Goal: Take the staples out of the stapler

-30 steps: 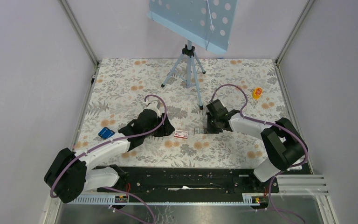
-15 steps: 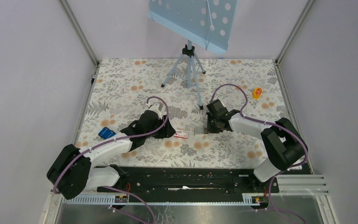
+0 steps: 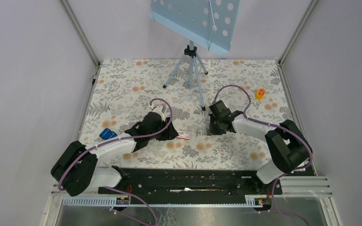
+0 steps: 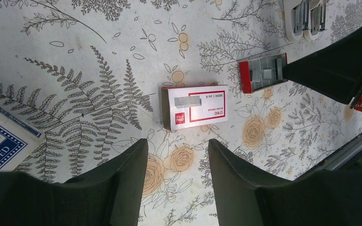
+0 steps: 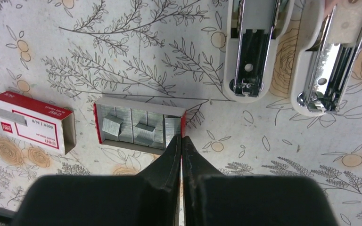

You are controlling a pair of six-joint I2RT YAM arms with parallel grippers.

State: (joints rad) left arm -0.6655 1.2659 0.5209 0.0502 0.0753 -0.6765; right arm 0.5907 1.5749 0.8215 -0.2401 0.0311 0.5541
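Note:
Two pale staplers lie opened side by side on the floral cloth in the right wrist view. One shows a dark inner rail, the other a silvery channel. I cannot tell whether a strip of staples lies in them. The staplers also show at the top edge of the left wrist view. My right gripper is shut, its tips at the right end wall of a red tray filled with staple strips. I see nothing between its tips. My left gripper is open and empty, just short of a red-and-white box.
The red-and-white box and the tray lie between the two grippers. A blue patterned box lies to the left. A tripod with a blue perforated panel stands at the back. A small yellow object sits at the far right.
My left arm has come down a little, toward the red-and-white box. My right arm has hardly moved.

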